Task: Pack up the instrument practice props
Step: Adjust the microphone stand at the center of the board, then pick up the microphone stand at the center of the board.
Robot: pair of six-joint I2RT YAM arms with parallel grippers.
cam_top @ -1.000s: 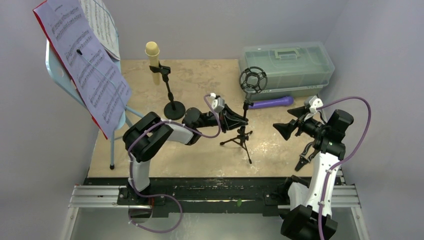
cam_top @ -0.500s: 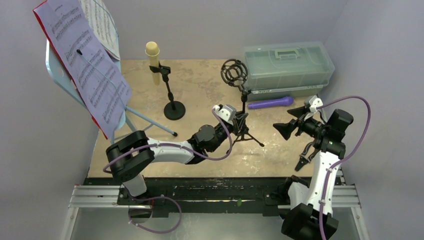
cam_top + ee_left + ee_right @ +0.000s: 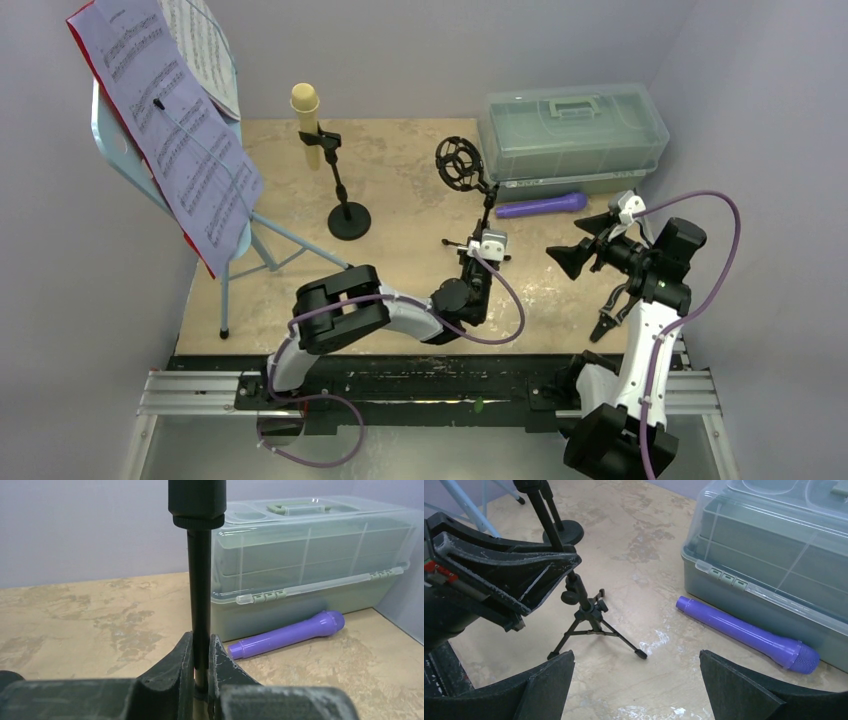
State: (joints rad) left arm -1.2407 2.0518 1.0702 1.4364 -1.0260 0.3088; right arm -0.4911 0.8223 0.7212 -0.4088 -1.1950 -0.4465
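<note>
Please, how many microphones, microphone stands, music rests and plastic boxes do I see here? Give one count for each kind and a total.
Microphones: 2 (cream microphone, purple microphone)
Microphone stands: 2 (round-base stand, tripod stand)
Music rests: 1 (light-blue music rest)
Plastic boxes: 1 (grey-green plastic box)
Total: 6

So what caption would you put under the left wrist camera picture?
Left gripper shut on the pole of the black mic holder; beyond, a purple microphone lies before a translucent box.
</note>
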